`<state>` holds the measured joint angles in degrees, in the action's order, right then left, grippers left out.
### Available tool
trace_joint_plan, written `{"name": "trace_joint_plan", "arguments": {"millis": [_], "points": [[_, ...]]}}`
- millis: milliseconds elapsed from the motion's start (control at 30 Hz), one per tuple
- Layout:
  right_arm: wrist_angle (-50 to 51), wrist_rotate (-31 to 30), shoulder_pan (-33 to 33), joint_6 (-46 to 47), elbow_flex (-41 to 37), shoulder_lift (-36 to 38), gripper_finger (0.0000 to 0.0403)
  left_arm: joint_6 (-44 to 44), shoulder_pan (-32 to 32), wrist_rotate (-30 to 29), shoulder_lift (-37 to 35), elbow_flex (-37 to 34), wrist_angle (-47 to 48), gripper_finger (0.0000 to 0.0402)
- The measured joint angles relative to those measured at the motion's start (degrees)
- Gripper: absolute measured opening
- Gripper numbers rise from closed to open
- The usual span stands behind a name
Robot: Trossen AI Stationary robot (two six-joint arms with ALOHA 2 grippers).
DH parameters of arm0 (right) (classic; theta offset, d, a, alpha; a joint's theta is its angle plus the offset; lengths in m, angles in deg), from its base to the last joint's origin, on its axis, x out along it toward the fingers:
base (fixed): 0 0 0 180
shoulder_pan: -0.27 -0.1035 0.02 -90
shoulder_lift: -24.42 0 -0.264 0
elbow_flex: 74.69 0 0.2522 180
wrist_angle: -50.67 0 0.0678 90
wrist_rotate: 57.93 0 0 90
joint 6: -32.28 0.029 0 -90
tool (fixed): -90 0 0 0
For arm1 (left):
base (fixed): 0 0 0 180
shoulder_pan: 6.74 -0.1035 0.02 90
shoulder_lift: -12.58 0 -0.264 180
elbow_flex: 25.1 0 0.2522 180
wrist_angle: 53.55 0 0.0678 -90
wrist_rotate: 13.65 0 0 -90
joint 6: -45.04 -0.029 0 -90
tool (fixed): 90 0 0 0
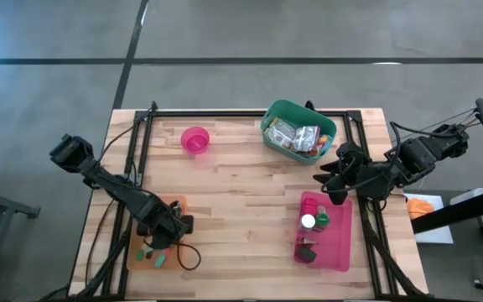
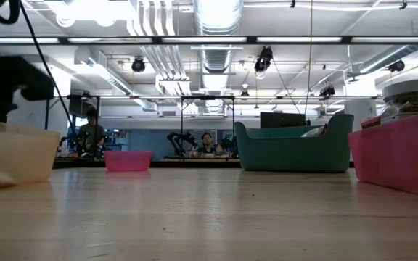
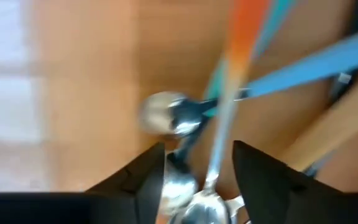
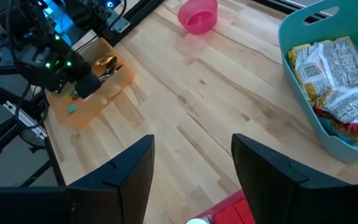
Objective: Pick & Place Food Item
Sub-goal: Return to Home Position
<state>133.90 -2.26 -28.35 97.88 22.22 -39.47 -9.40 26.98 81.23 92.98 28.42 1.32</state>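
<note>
A teal basket [image 1: 298,134] at the far right of the table holds several food packets [image 4: 334,81]. A pink bin [image 1: 325,235] at the near right holds a white-capped bottle [image 1: 309,221] and small items. My right gripper [image 1: 332,180] hangs open and empty between the basket and the bin; it also shows in the right wrist view [image 4: 191,180]. My left gripper [image 1: 164,231] is open and low in an orange tray [image 1: 174,205] at the near left. In the left wrist view [image 3: 197,180], spoons with blue and orange handles [image 3: 229,93] lie between its fingers. My left gripper's fingers [image 3: 145,177] stand on either side of a spoon's metal shaft [image 3: 216,162] in the tray, coming from above. I cannot tell whether they touch it.
A pink bowl [image 1: 194,140] stands at the far middle-left. Bare wooden tabletop [image 1: 241,201] lies between the two arms. Black frame rails [image 1: 141,143] and cables run along the table's left, right and far edges.
</note>
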Motion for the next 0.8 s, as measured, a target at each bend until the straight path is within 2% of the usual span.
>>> {"name": "trace_joint_plan", "arguments": {"millis": [200, 333, 533, 800], "points": [[0.0, 0.1, 0.0, -0.5, 0.0, 0.0, 0.0210, 10.7, 0.0, -7.4, 0.0, 4.8, 2.6, 0.0236], [0.0, 0.0, 0.0, -1.9, 0.0, 0.0, 0.0210, 15.6, -0.1, -7.9, -0.1, 10.0, 6.6, 0.0256], [0.0, -0.1, 0.0, -4.4, 0.0, 0.1, 0.0210, 24.5, -0.3, -7.9, -2.9, 15.5, 9.5, 0.0264], [-0.1, -0.6, 0.0, -7.5, 0.7, 0.1, 0.0210, 36.0, -1.2, -8.8, -11.9, 20.6, 13.1, 0.0264]]}}
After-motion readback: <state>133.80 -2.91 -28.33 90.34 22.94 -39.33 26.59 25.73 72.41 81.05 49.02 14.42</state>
